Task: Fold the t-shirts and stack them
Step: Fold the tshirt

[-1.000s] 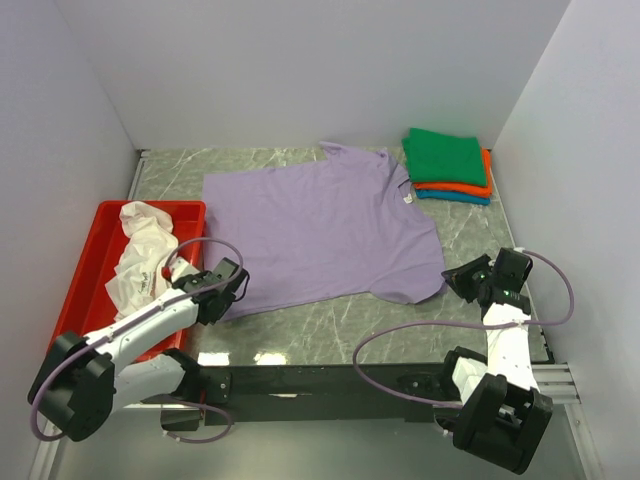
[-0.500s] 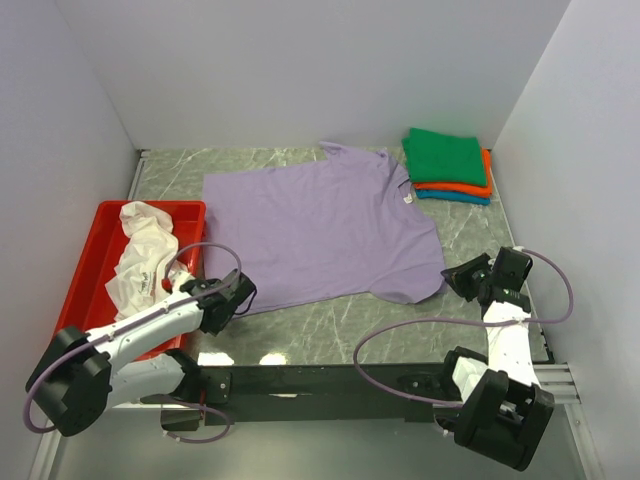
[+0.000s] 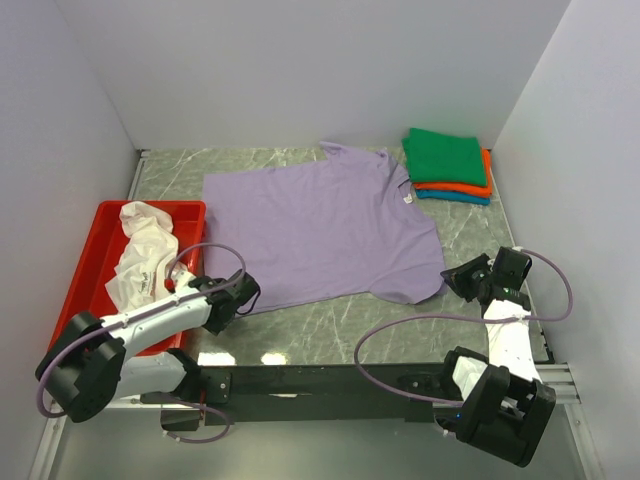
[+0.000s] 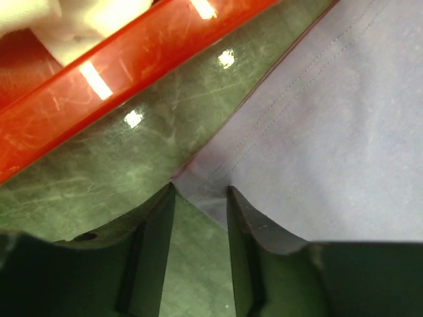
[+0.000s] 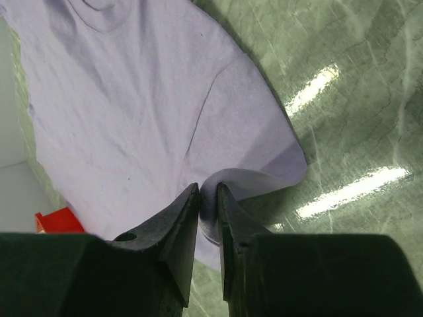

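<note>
1. A green marbled worktop (image 3: 330, 320) sits between plain white walls (image 3: 300, 70).
2. A purple t-shirt (image 3: 320, 225) lies spread flat across the middle, with its collar toward 2 o'clock.
3. At 1 o'clock is a folded stack with a green t-shirt (image 3: 445, 157) on top, an orange t-shirt (image 3: 455, 188) under it and a teal t-shirt (image 3: 455, 197) at the bottom.
4. At 9 o'clock, a red tray (image 3: 92, 262) holds a crumpled white t-shirt (image 3: 145, 255).
5. The left arm (image 3: 160, 315) reaches to 7 o'clock. The left jaws are spread, straddling the purple t-shirt's hem corner (image 4: 192, 181) just beside the tray rim.
6. The right arm (image 3: 505, 330) stands at 4 o'clock. The right jaws are pressed nearly together, pinching a raised fold at the sleeve edge (image 5: 209, 198).
</note>
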